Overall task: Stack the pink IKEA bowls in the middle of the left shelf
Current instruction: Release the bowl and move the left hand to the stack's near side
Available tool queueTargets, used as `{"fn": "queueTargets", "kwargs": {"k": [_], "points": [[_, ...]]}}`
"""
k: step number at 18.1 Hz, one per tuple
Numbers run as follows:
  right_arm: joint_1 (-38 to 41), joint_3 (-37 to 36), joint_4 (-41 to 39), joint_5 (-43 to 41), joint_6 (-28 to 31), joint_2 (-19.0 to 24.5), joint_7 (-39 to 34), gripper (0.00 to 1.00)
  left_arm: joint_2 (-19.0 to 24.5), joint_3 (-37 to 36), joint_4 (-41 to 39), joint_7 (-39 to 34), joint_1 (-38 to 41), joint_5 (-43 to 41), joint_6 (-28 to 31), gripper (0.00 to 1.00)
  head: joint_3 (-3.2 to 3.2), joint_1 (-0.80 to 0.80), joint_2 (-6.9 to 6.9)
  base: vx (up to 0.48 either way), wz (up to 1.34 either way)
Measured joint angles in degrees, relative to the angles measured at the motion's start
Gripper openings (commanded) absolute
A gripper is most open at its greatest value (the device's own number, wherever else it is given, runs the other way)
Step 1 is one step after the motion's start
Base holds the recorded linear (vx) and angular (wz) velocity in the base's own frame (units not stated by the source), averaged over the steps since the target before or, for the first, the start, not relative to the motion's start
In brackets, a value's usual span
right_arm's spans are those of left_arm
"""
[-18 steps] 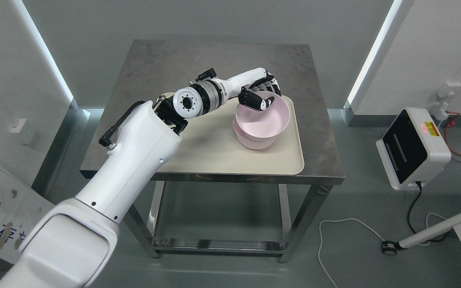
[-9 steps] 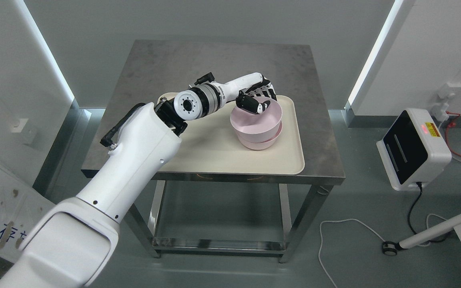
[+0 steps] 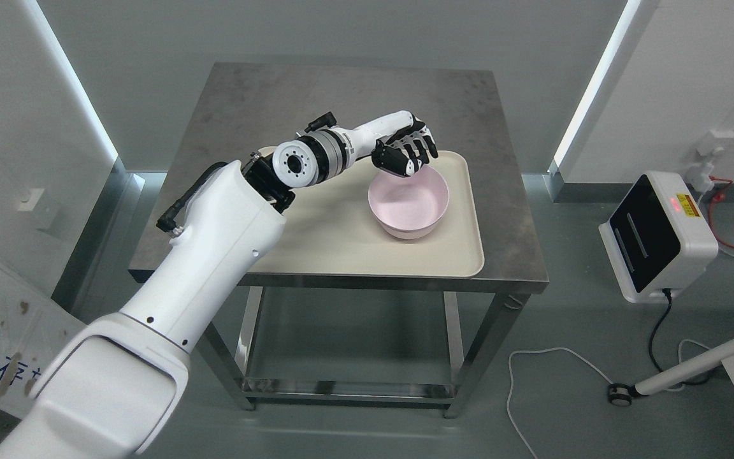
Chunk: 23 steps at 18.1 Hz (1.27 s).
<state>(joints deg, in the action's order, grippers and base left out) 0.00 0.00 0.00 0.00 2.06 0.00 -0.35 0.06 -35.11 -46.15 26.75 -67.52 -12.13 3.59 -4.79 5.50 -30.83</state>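
Pink bowls [image 3: 409,204]: nested one inside the other, upright, so they read almost as a single bowl; only a thin line of the lower one shows under the upper rim.
Bowl contents: the top bowl's inside is bare pink, nothing in it.
Bowl position: on the right half of the tray, nearer its far edge than its near edge.
Tray [image 3: 329,245]: cream, rectangular with rounded corners, lying flat on the counter; apart from the bowls its surface is bare, and its left part is hidden behind the arm.
Left robot hand [image 3: 408,148]: just above and behind the far rim of the bowls, palm turned down, dark fingers [image 3: 419,145] loosely spread and holding nothing; whether a fingertip touches the rim cannot be told.
Left arm: comes in from the lower left, crosses over the tray's left side, white shell with a grey wrist joint.
Right arm: out of view.
Counter [image 3: 348,95]: square steel top on metal legs, with a lower rail underneath; its far half is bare metal.
Floor to the right: a white box-shaped device [image 3: 657,236] with a dark panel, a white cable [image 3: 536,357] trailing beside it.
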Motion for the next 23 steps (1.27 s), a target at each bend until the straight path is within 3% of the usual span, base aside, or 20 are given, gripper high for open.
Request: {"fn": "queueTargets", "kwargs": {"k": [1, 4, 11, 16, 23], "points": [[0.0, 0.0, 0.0, 0.0, 0.0, 0.0, 0.0, 1.0, 0.0, 0.0, 0.1, 0.0, 0.0, 0.0, 0.0, 0.64, 0.0, 0.0, 0.0, 0.0, 0.0], [0.0, 0.0, 0.0, 0.0, 0.0, 0.0, 0.0, 1.0, 0.0, -0.3, 0.2, -0.2, 0.0, 0.0, 0.1, 0.76, 0.0, 0.0, 0.0, 0.0, 0.0], [0.0, 0.0, 0.0, 0.0, 0.0, 0.0, 0.0, 1.0, 0.0, 9.2, -7.2, -1.8, 2.9, 5.2, 0.0, 0.74, 0.0, 0.0, 0.0, 0.0, 0.0], [0.0, 0.0, 0.0, 0.0, 0.0, 0.0, 0.0, 1.0, -0.1, 14.4, -18.7, 13.1, 12.8, 8.7, 0.5, 0.75, 0.0, 0.0, 0.0, 0.0, 0.0], [0.0, 0.0, 0.0, 0.0, 0.0, 0.0, 0.0, 1.0, -0.1, 15.2, -27.8, 17.9, 19.8, -7.0, 0.6, 0.72, 0.0, 0.0, 0.0, 0.0, 0.0]]}}
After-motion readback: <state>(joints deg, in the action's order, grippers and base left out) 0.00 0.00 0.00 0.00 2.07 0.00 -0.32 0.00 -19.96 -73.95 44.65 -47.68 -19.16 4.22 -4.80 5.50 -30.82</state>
